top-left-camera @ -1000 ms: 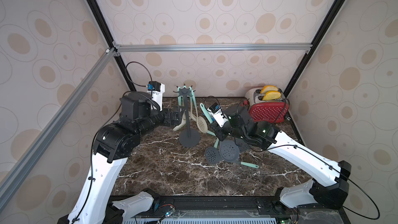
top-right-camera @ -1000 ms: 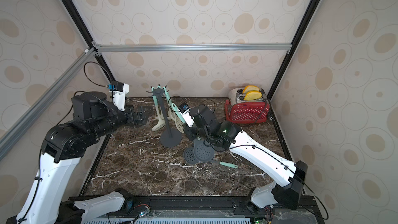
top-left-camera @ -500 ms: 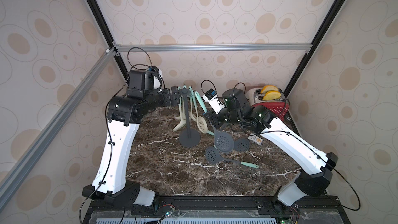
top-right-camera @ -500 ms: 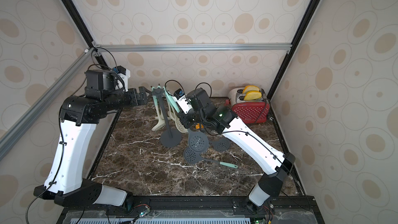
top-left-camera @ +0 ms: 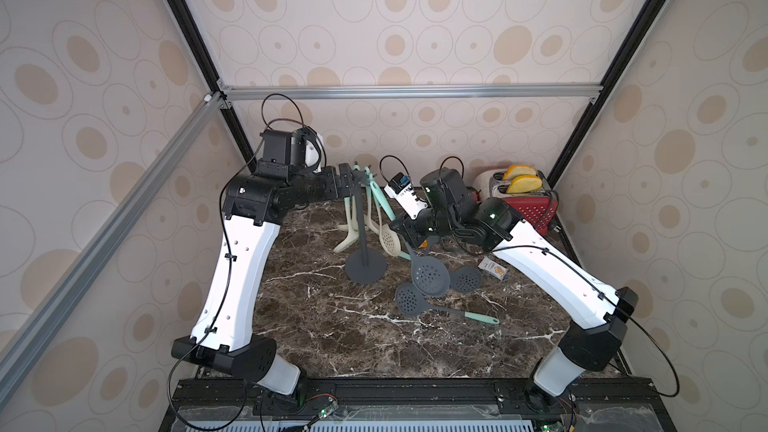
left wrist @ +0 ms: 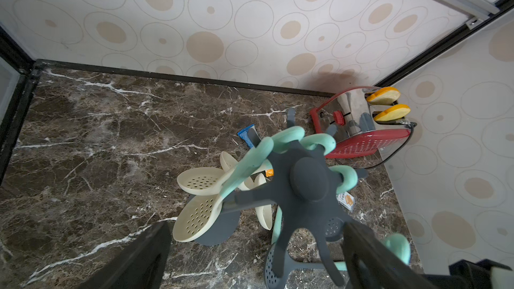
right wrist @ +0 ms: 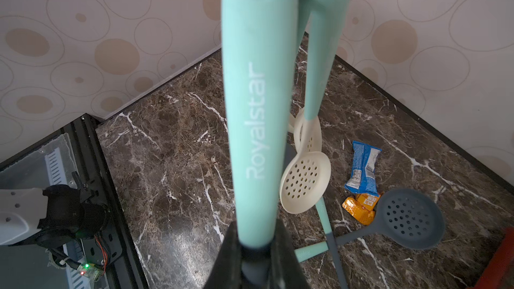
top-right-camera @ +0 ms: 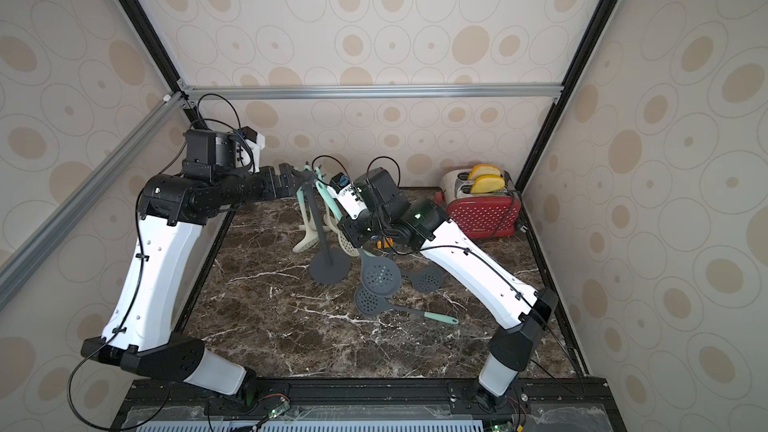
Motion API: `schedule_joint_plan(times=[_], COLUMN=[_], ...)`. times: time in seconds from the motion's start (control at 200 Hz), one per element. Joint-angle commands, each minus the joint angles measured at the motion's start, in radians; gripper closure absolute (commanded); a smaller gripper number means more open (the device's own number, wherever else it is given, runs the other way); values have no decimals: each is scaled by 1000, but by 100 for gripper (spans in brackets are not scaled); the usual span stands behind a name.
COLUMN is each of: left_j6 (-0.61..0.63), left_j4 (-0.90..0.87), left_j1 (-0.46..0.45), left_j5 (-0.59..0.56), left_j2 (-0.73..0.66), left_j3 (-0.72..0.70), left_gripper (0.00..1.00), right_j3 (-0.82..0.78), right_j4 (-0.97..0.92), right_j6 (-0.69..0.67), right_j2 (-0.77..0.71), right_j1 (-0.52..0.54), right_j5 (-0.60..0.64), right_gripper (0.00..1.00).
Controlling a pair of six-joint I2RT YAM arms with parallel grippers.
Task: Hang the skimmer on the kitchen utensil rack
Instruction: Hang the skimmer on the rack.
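The kitchen utensil rack stands mid-table on its round base (top-left-camera: 365, 268) (top-right-camera: 329, 271), with its star crown (left wrist: 306, 182) on top. My left gripper (top-left-camera: 347, 174) (left wrist: 256, 259) is open, one finger on each side of the crown. My right gripper (top-left-camera: 409, 232) (right wrist: 256, 259) is shut on the skimmer where the mint handle (right wrist: 256, 107) meets the dark neck. The skimmer's dark grey perforated head (top-left-camera: 430, 276) (top-right-camera: 380, 278) hangs above the table. Its handle slants up to the crown, and its hole is at the frame edge in the right wrist view. Whether the hole sits on a hook, I cannot tell.
Cream skimmers (right wrist: 306, 182) (top-left-camera: 390, 238) and a cream slotted turner (top-left-camera: 347, 238) hang from the rack. Two more dark skimmers (top-left-camera: 409, 299) (top-left-camera: 467, 278) lie on the marble. Snack packets (right wrist: 363, 168) (right wrist: 358, 209) lie near them. A red toaster (top-left-camera: 523, 197) stands at the back right.
The right arm has risen. The left gripper went slightly down and across to the crown. The right gripper moved the skimmer towards the crown.
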Motion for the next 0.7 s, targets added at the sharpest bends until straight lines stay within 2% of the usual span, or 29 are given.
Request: schedule_joint_plan(times=[0.0, 0.696], left_j6=[34, 46], left_j4=[-14, 2], left_j1=[8, 8], left_j5=[-37, -27], left_j2=[10, -4], left_j3=[17, -40], left_gripper=[1, 1], right_j3=[42, 131], right_j4=[-18, -85], right_j6=[-4, 3], right_j2=[20, 155], right_j1=[-4, -5], right_j5=[-15, 40], right_gripper=[100, 100])
